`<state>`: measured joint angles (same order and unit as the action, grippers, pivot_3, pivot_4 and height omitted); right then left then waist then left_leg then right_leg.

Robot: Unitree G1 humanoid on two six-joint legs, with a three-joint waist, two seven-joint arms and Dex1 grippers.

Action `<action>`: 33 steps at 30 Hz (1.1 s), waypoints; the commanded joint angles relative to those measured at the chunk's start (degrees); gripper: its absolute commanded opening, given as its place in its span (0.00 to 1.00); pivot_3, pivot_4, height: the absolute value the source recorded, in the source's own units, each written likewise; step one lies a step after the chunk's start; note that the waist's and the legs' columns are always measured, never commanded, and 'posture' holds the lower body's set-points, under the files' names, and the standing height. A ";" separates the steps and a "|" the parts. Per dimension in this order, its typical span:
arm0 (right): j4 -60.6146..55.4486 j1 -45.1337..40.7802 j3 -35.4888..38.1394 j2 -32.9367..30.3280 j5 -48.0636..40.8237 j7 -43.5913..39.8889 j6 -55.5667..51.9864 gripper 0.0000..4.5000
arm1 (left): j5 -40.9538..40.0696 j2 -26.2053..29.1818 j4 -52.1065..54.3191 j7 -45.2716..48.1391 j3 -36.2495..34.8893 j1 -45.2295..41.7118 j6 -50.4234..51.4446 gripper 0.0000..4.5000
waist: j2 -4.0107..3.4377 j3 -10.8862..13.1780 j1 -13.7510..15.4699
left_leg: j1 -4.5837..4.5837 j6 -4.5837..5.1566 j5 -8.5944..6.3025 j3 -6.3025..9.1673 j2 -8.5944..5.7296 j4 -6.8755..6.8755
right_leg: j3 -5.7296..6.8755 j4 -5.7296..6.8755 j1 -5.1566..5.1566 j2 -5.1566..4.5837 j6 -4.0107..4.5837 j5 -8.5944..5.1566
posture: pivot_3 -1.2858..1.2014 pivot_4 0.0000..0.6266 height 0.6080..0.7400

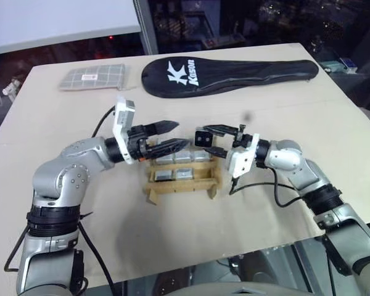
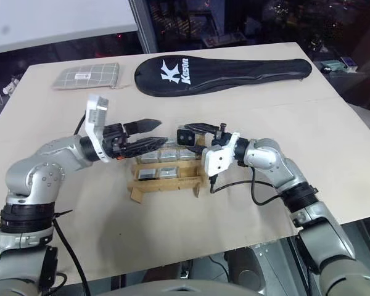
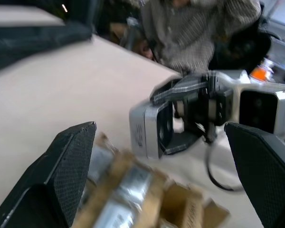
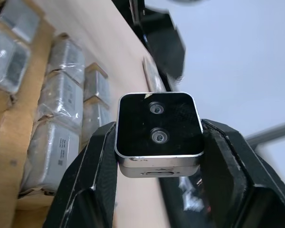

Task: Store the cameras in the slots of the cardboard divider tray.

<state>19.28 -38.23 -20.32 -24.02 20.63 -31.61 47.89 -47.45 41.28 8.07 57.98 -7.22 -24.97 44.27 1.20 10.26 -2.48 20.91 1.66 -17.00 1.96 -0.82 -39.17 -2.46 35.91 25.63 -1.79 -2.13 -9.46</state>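
The cardboard divider tray point(image 1: 182, 185) lies mid-table with several silver-grey cameras point(image 1: 173, 175) in its slots. Just above its far edge my right gripper point(image 1: 201, 139) points left, level, shut on one camera point(image 4: 159, 129) whose black lens face looks back at the wrist. That same camera point(image 3: 149, 127) shows silver-sided in the left wrist view. Facing it from the left, my left gripper point(image 1: 182, 134) stands open a short way off, its black fingers point(image 3: 70, 167) spread wide with nothing between them. The arms hide the tray's back row in part.
A long black racket cover point(image 1: 228, 75) lies across the far side of the table, and a grey checked pouch point(image 1: 94, 77) at the far left. A person in a patterned shirt point(image 3: 199, 28) sits beyond the table. The table edge runs well in front of the tray.
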 commanded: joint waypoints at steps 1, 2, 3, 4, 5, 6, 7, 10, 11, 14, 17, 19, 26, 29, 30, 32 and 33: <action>1.19 -2.78 -0.14 0.32 4.28 5.11 7.12 0.42 | -0.18 1.40 0.49 2.07 0.22 -1.54 1.18 1.00 | 0.00 0.00 0.03 | 0.00 0.00 0.00 0.00 0.00 0.00 | 0.00 0.00 0.00 0.00 0.00 0.00 | 0.52 0.24 1.00; 1.50 -3.17 -0.22 0.51 5.13 5.95 7.90 0.42 | 0.02 1.49 0.37 2.49 0.39 -1.68 1.14 1.00 | 0.00 0.00 0.04 | 0.00 0.00 0.00 0.01 0.00 0.00 | 0.00 0.00 -0.01 -0.01 0.00 0.00 | 0.52 0.24 1.00; 1.70 -3.55 -0.29 0.70 5.90 6.74 8.52 0.42 | 0.20 1.42 0.23 2.71 0.54 -1.93 1.08 1.00 | 0.00 0.00 0.05 | 0.01 0.00 0.00 0.00 0.00 -0.01 | 0.00 0.00 -0.01 -0.01 0.00 0.00 | 0.52 0.24 1.00; 1.90 -3.84 -0.37 0.84 6.44 7.37 8.90 0.42 | 0.17 1.27 0.07 2.77 0.56 -2.19 1.26 1.00 | 0.00 0.00 0.05 | 0.01 0.00 0.00 0.00 0.00 -0.01 | -0.01 0.00 -0.01 -0.01 0.00 0.00 | 0.52 0.24 1.00; 1.99 -4.10 -0.46 0.94 7.04 8.04 9.27 0.42 | 0.10 1.12 -0.04 2.91 0.62 -2.51 1.42 1.00 | 0.00 0.00 0.05 | 0.01 -0.01 0.01 0.00 0.00 -0.01 | -0.01 0.00 -0.01 -0.02 0.00 0.00 | 0.52 0.24 1.00; 2.06 -4.26 -0.50 1.13 7.29 8.65 9.51 0.42 | 0.18 1.16 -0.01 3.35 0.87 -2.72 1.44 1.00 | 0.00 0.00 0.05 | 0.01 -0.01 0.01 0.00 0.00 -0.01 | -0.02 0.00 -0.01 -0.02 0.00 0.00 | 0.52 0.24 1.00; 2.14 -4.36 -0.54 1.23 7.47 9.12 9.69 0.42 | 0.26 1.21 0.03 3.70 1.05 -2.84 1.45 1.00 | 0.00 0.00 0.05 | 0.01 -0.01 0.01 0.00 0.00 -0.01 | -0.02 0.00 -0.01 -0.02 0.00 0.00 | 0.52 0.24 1.00; 1.72 -4.45 -1.06 1.45 7.63 9.63 10.36 0.42 | 0.64 1.25 0.19 4.51 1.75 -2.71 1.65 1.00 | 0.00 0.00 0.05 | 0.01 -0.02 0.01 0.00 0.00 -0.01 | -0.02 0.00 -0.01 -0.02 0.01 0.00 | 0.52 0.24 1.00; 1.56 -4.45 -1.15 1.51 7.59 9.80 10.53 0.42 | 0.80 1.28 0.18 4.81 1.99 -2.68 1.73 1.00 | 0.00 0.00 0.05 | 0.01 -0.02 0.01 0.00 0.00 -0.01 | -0.02 0.00 -0.01 -0.02 0.01 0.00 | 0.52 0.24 1.00; 1.26 -4.53 -1.25 1.74 7.43 9.99 10.48 0.42 | 1.11 0.78 -0.22 4.99 2.43 -3.17 1.77 1.00 | 0.00 0.00 0.05 | 0.01 0.00 0.00 0.00 0.00 -0.01 | -0.03 0.00 -0.01 -0.02 0.01 0.00 | 0.52 0.24 1.00; 1.30 -4.71 -1.27 1.92 7.38 9.93 10.45 0.42 | 0.96 0.28 -0.71 4.91 2.44 -3.78 1.67 0.94 | 0.00 0.00 0.04 | 0.00 0.03 -0.01 0.00 0.00 -0.01 | -0.03 0.00 -0.01 -0.02 0.01 0.00 | 0.52 0.24 1.00; 1.39 -4.76 -1.26 1.97 7.21 9.82 10.38 0.42 | 1.01 -0.30 -0.92 4.67 2.24 -3.96 1.08 0.82 | 0.00 0.00 0.05 | 0.00 0.03 -0.01 0.00 0.00 -0.01 | -0.02 0.01 -0.01 -0.02 0.01 0.00 | 0.52 0.24 1.00; 1.04 -3.91 -1.57 1.87 6.60 9.38 10.17 0.42 | 0.90 -1.03 -1.12 4.28 1.55 -4.04 1.14 0.17 | 0.00 0.00 0.04 | 0.01 0.01 0.00 0.00 0.00 -0.01 | -0.03 0.01 -0.01 -0.02 0.01 0.00 | 0.52 0.24 1.00; 1.16 -3.78 -1.91 1.88 5.46 8.64 9.72 0.42 | 1.11 -1.03 -1.16 4.57 1.60 -3.93 0.89 0.17 | 0.00 0.00 0.03 | 0.01 0.03 -0.01 0.00 0.01 -0.01 | -0.03 0.01 -0.01 -0.02 0.01 0.00 | 0.52 0.24 1.00; 0.78 -3.34 -2.52 1.57 3.71 6.61 8.17 0.42 | 1.21 -1.06 -1.16 4.64 1.67 -3.92 0.78 0.17 | 0.00 0.00 0.03 | 0.01 0.03 -0.01 0.00 0.00 -0.01 | -0.03 0.01 -0.01 -0.02 0.01 0.00 | 0.52 0.24 1.00; -0.20 -2.56 -3.28 0.97 1.21 3.85 6.10 0.53 | 1.59 -1.33 -1.21 4.69 1.73 -3.93 0.21 0.17 | 0.00 0.00 0.03 | 0.00 0.03 -0.01 0.00 0.01 -0.01 | -0.03 0.01 -0.01 -0.02 0.01 0.00 | 0.52 0.24 1.00; -0.98 -1.93 -3.40 0.59 0.05 2.85 5.29 0.66 | 1.44 -2.09 -1.17 4.29 1.28 -3.88 -0.40 0.17 | 0.00 0.00 0.05 | 0.00 0.04 -0.02 0.01 0.01 -0.01 | -0.03 0.01 -0.02 -0.02 0.01 0.00 | 0.52 0.24 1.00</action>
<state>21.08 -40.79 -23.15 -22.94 23.01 -27.06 54.14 -45.08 39.73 6.02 62.33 -4.16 -28.26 45.00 1.20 10.26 -2.42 20.91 1.71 -17.03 1.96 -0.80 -39.18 -2.49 35.91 25.61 -1.81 -2.12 -9.46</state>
